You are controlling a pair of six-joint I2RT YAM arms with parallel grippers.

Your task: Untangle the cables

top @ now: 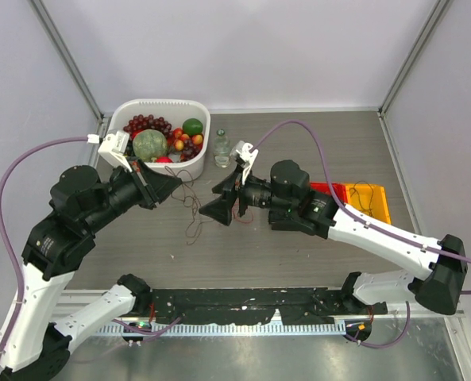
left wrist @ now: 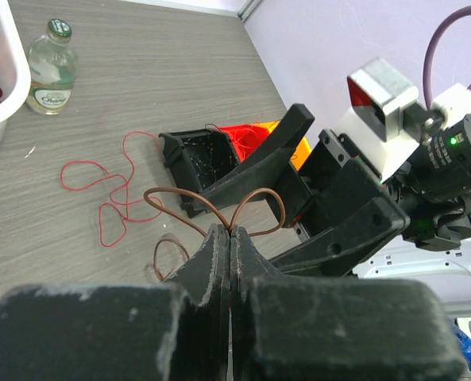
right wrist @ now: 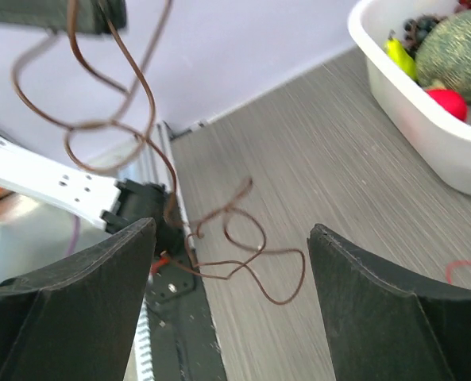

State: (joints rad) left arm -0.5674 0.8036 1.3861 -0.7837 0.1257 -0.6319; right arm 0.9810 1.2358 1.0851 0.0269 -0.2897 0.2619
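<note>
In the overhead view, the left claw [top: 176, 182] sits at centre left, just below a white tub [top: 162, 102] of fruit at the back of the grey tabletop [top: 243, 262]. Its wrist view shows the fingers pressed together on a brown cable [left wrist: 189, 200], pinched so that a loop rises on either side of the tips. The brown cable hangs from that grip and its lower coils hang loose above the tabletop.

At the left of the same wrist view, a red cable [left wrist: 108, 198] lies flat on the tabletop in several open loops, away from the pinch. I cannot tell whether it crosses the brown one. A clear bottle [top: 221, 148] stands upright just right of the tub.

Right of the cables, the right claw [top: 213, 205] faces the left one. Its fingers are spread wide and grip nothing, and the brown coils hanging in the air show through the gap. Further right, a red tray [top: 322, 189] and a yellow tray [top: 370, 198] sit side by side behind the right arm.
</note>
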